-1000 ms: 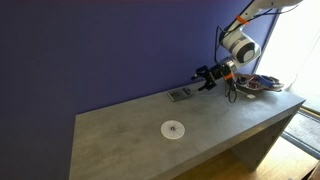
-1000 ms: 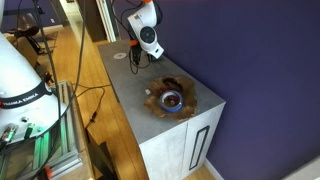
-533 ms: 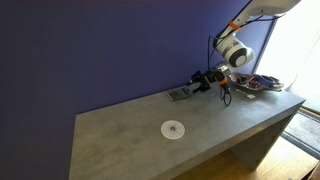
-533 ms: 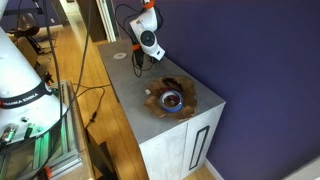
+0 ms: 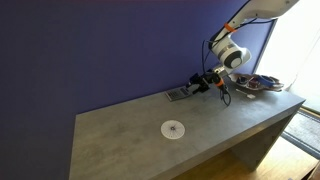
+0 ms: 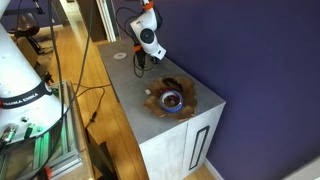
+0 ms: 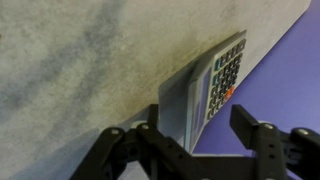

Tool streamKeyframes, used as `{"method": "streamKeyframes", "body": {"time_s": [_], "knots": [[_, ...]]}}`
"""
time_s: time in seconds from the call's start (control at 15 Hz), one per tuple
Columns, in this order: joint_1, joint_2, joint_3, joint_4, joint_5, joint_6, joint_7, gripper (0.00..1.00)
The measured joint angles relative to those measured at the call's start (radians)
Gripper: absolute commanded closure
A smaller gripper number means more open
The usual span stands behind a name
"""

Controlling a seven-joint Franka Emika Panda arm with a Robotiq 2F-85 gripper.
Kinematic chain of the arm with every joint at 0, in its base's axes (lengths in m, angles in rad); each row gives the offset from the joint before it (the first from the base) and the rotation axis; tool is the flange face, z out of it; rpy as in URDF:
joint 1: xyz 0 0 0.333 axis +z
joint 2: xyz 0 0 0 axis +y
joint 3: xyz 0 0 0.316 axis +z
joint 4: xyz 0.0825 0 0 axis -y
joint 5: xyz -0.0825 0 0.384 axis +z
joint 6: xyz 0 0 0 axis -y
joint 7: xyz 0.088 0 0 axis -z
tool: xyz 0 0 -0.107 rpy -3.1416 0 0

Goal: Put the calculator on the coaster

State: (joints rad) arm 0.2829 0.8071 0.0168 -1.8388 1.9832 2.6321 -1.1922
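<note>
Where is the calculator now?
In an exterior view the calculator lies on the counter by the purple wall, just ahead of the open gripper, beyond the coaster.

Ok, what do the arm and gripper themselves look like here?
The arm is white, with rounded joints and an orange band higher up. The gripper is black, with two blocky fingers. A dark cable hangs near the wrist.
</note>
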Motion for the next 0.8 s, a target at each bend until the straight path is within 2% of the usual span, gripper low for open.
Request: {"method": "streamKeyframes", "body": {"time_s": [0.07,0.33,0.53,0.67,0.8], "knots": [[0.0,0.002,0.0,0.003,0.0,0.0,0.0,0.51],[0.004,0.018,0.0,0.025,0.0,0.0,0.0,0.82],[0.006,0.032,0.001,0.043,-0.001,-0.002,0.002,0.99],[0.005,0.038,0.001,0.05,-0.001,-0.011,0.006,0.95],[-0.001,0.038,0.0,0.05,-0.001,-0.036,0.007,0.97]]}}
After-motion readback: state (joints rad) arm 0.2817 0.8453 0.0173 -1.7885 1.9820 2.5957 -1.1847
